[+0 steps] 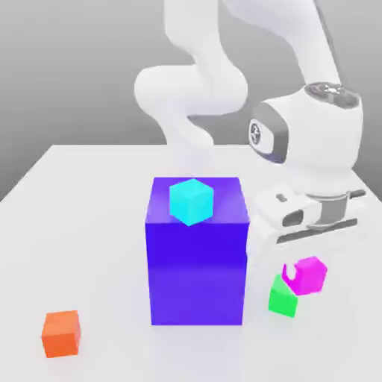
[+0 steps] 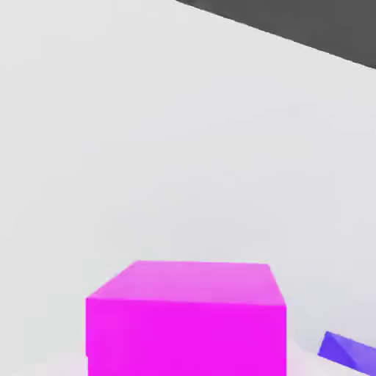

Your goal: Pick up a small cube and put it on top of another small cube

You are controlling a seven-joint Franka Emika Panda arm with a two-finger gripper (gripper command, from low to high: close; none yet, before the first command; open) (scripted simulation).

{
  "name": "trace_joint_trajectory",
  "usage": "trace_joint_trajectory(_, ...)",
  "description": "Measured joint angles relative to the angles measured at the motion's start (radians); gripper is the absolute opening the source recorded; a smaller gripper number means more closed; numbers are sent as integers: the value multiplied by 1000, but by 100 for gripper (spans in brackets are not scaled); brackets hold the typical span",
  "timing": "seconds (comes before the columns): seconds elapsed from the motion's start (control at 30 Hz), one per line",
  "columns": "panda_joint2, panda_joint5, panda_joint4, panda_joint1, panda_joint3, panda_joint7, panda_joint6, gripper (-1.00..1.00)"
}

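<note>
A white robot arm is working at small cubes beside a big blue-purple block on a white table.
From the exterior view's left: small orange cube (image 1: pixel 60 333) sitting alone; small cyan cube (image 1: pixel 191 201) resting atop the big blue-purple block (image 1: pixel 197 257); small bright green cube (image 1: pixel 283 298) touching the small bright magenta cube (image 1: pixel 305 275), which is overlapping its upper far side; I cannot tell whether the gripper (image 1: pixel 307 262) is holding it; ideally the magenta cube should be centred squarely before release.

Small plain-faced magenta cube (image 1: pixel 307 275) (image 2: pixel 185 319) sits tilted, up and toward the exterior view's right of the small plain-faced green cube (image 1: pixel 283 298), overlapping its upper corner; contact can't be confirmed. Green cube rests on the white desk (image 1: pixel 89 224), same size.
</note>
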Motion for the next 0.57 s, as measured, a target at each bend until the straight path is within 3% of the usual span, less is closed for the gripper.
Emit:
trace_joint_trajectory(0.27, -113, 73, -124, 78, -16, -373, 17, -100)
trace_joint_trajectory(0.37, -34, -1, -132, 66, -20, -349, 98, -100)
trace_joint_trajectory(0.47, 78, -146, -127, 74, -61, -250, 196, -100)
trace_joint_trajectory(0.5, 109, -190, -125, 88, -84, -218, 222, 100)
trace_joint_trajectory(0.57, 109, -190, -125, 88, -84, -218, 222, 100)
